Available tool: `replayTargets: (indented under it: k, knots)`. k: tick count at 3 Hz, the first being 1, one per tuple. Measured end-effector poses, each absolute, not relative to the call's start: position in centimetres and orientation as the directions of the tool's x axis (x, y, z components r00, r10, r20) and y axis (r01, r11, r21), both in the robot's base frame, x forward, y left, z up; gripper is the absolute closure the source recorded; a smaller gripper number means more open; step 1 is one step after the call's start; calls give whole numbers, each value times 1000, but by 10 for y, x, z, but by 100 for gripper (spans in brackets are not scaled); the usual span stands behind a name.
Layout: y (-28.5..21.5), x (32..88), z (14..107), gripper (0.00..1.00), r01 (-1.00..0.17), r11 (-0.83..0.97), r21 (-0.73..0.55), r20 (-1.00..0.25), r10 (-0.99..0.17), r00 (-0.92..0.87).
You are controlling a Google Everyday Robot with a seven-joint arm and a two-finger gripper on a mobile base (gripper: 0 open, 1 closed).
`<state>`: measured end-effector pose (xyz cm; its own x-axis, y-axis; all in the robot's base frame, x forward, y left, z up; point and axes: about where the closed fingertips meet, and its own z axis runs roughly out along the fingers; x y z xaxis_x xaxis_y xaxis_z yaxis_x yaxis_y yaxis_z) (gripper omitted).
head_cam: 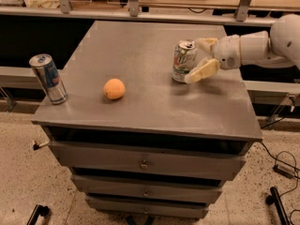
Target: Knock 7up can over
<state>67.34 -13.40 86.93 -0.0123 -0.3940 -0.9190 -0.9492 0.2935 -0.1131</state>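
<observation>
Nearest you, at the left front corner of the surface point(154, 111), stands a tall blue-and-silver can point(48, 78); leave it alone. Just beyond it, toward the middle, lies an orange point(114, 88), well apart from the target.

The 7up can point(183, 62) stands upright farther back, on the right half of the surface. Treat it as light, thin-walled and smooth. Judged from its shape, it slides if you push it low and tips readily if you push it near the top rim. No grip is required; apply sideways contact high on the wall. Whether it is full or empty cannot be told.

The claw point(193, 61) sits at the can's right side, released and holding nothing, its fingers point(202, 71) spread wide. The near one lies against the can's lower right wall, touching or just beside it; which of the two cannot be told. The far one reaches toward the can's top from behind.
</observation>
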Motion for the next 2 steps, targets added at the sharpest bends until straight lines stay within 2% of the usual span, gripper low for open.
replayTargets:
  k: [1,2]
  knots:
    - [-118,674,866,0,-965,248,-88,-950,-311,7]
    - [-116,674,866,0,-966,244,-85,-953,-304,6]
